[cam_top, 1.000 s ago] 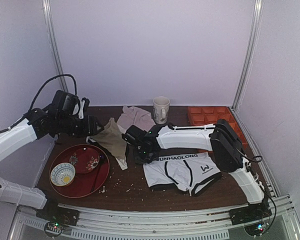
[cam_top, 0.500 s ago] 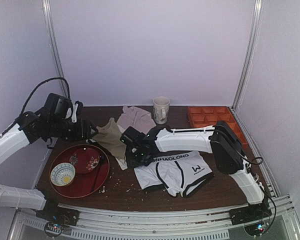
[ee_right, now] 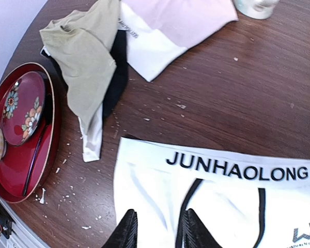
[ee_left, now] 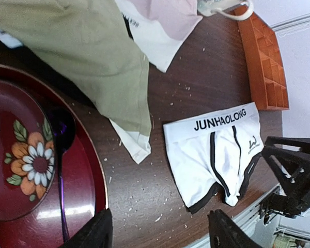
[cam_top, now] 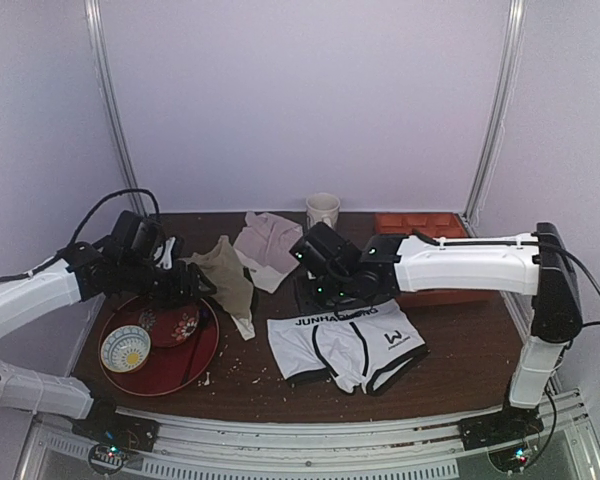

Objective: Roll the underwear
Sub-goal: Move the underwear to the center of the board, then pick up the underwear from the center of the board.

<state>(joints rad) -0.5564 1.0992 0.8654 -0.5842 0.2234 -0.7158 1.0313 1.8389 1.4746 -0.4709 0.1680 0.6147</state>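
Note:
The underwear (cam_top: pixel 350 340), white boxer briefs with black piping and "JUNHAOLONG" on the waistband, lies flat on the dark table, waistband toward the back. It also shows in the left wrist view (ee_left: pixel 206 155) and the right wrist view (ee_right: pixel 212 196). My right gripper (cam_top: pixel 325 297) hovers over the waistband's left part; its jaws (ee_right: pixel 157 232) are apart and hold nothing. My left gripper (cam_top: pixel 198 285) is over the table between the red tray and the underwear, wide open and empty (ee_left: pixel 160 235).
An olive-beige garment (cam_top: pixel 225 275) and a pale pink cloth (cam_top: pixel 265 240) lie left of and behind the underwear. A red tray (cam_top: pixel 208 345) at the left holds a flowered plate, a spoon and a bowl (cam_top: pixel 126 348). A mug (cam_top: pixel 322 210) and an orange tray (cam_top: pixel 420 225) stand at the back.
The right gripper dragged the underwear left, then lifted off its waistband. The left gripper moved down and right beside the tray.

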